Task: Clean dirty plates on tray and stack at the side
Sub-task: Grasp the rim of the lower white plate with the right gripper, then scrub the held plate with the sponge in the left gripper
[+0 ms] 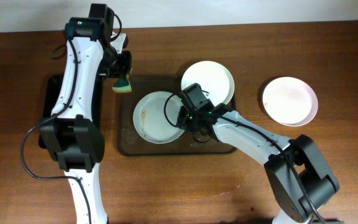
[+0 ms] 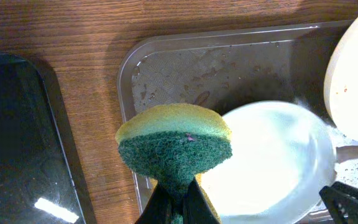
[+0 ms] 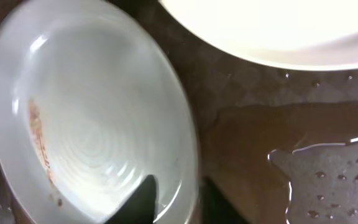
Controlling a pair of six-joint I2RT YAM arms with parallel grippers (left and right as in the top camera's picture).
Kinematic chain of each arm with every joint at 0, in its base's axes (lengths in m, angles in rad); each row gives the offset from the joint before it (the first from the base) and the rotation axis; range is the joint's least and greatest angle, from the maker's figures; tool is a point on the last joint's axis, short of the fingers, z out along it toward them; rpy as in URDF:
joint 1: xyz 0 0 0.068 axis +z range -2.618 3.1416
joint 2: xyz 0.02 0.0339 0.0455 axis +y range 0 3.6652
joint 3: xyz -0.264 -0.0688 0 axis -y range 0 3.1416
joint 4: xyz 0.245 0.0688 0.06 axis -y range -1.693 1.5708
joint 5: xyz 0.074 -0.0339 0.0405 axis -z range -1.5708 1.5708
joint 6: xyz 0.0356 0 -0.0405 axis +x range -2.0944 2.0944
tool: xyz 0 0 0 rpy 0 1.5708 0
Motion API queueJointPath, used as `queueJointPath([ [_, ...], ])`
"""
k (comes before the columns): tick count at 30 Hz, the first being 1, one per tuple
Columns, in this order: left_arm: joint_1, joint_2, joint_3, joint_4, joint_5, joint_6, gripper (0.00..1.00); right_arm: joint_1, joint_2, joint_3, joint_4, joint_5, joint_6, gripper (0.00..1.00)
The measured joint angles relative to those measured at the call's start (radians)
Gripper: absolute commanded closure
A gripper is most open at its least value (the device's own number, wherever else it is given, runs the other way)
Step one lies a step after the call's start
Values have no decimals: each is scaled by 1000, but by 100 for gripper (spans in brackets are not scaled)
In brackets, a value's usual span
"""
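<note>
The brown tray (image 1: 126, 144) holds a white plate (image 1: 157, 117) with a brown streak on its left side. A second white plate (image 1: 208, 81) rests on the tray's far right corner. A third plate (image 1: 289, 101) lies on the table at the right. My left gripper (image 1: 123, 73) is shut on a yellow-green sponge (image 2: 176, 143), above the tray's left edge (image 2: 229, 62). My right gripper (image 3: 178, 182) straddles the streaked plate's (image 3: 92, 124) right rim, one finger inside and one outside, slightly open.
A narrow black tray (image 1: 48, 99) lies on the wooden table left of the brown tray, also in the left wrist view (image 2: 17, 137). Water pools on the brown tray's floor (image 3: 328, 174). The second plate (image 3: 272, 25) overhangs the tray close to my right gripper.
</note>
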Motion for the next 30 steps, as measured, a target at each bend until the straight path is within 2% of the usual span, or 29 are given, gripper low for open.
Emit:
queueJointPath([
  [3, 0, 0, 0, 0, 0, 0, 99, 0, 4, 0, 1, 4, 3, 58],
  [8, 0, 0, 0, 3, 0, 0, 99, -2, 46, 0, 48, 4, 2, 59],
  [13, 0, 0, 0, 10, 0, 0, 99, -27, 86, 0, 139, 5, 2, 69],
  [18, 0, 0, 0, 14, 0, 0, 99, -40, 121, 0, 176, -19, 2, 70],
  [21, 0, 0, -10, 22, 4, 0, 99, -40, 121, 0, 169, -57, 3, 96],
  [30, -24, 1, -161, 61, 66, 0, 99, -40, 123, 0, 153, -87, 2, 96],
])
